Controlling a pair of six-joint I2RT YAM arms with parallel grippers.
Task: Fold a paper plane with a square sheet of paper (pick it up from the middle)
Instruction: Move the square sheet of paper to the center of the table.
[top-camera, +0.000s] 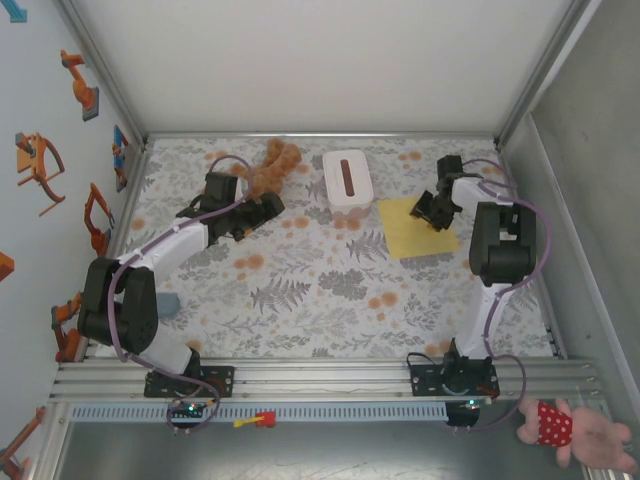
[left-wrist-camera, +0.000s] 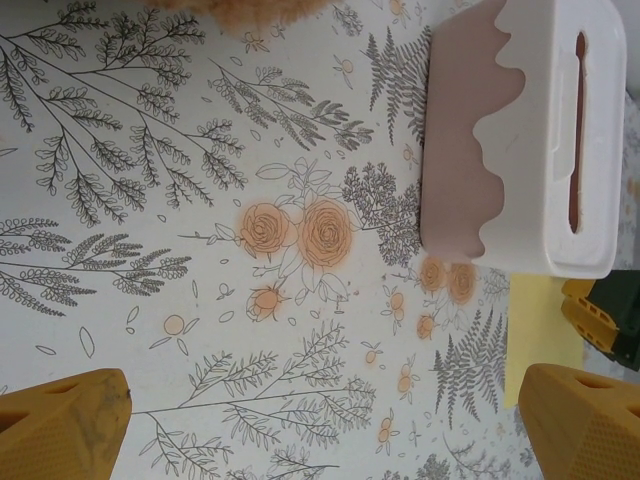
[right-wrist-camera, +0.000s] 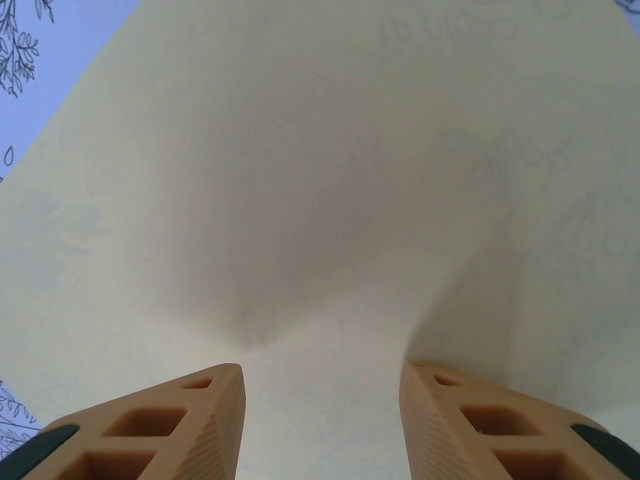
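Fingers (right-wrist-camera: 180, 425) of the right gripper (right-wrist-camera: 322, 385) — orange, blocky, hollow-celled — stand partly apart with their tips down on the square sheet of paper (right-wrist-camera: 330, 180), thin matte pale yellow, which humps softly between them, though I can't see it pinched. From the top camera I read the sheet lying on the floral tablecloth (top-camera: 320, 290) at the right, one corner just beside the smooth white box (top-camera: 347, 178). The left wrist camera adds that box's wavy pinkish side and brown slot, with the left gripper (left-wrist-camera: 325, 415) spread wide, holding nothing.
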